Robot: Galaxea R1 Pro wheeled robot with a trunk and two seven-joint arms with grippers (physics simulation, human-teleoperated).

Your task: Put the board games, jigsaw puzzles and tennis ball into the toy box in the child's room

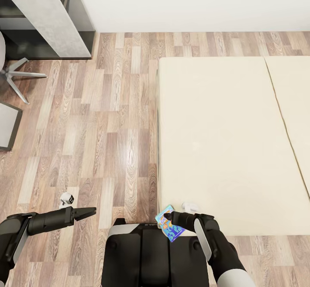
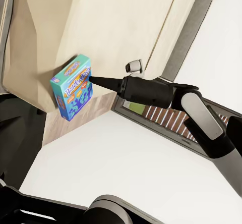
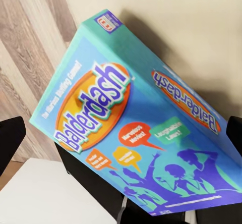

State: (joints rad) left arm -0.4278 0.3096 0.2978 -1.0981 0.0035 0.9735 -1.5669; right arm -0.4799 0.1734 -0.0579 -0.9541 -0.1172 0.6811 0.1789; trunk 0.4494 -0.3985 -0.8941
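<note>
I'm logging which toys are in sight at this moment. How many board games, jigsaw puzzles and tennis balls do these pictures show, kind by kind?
Board games: 1, the light blue board game at the bed's near corner, in front of the open right gripper
Jigsaw puzzles: 0
Tennis balls: 0
Total: 1 toy

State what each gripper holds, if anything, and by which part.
The right gripper holds nothing yet; its fingers are open at the light blue board game, near the title. The left gripper holds nothing.
</note>
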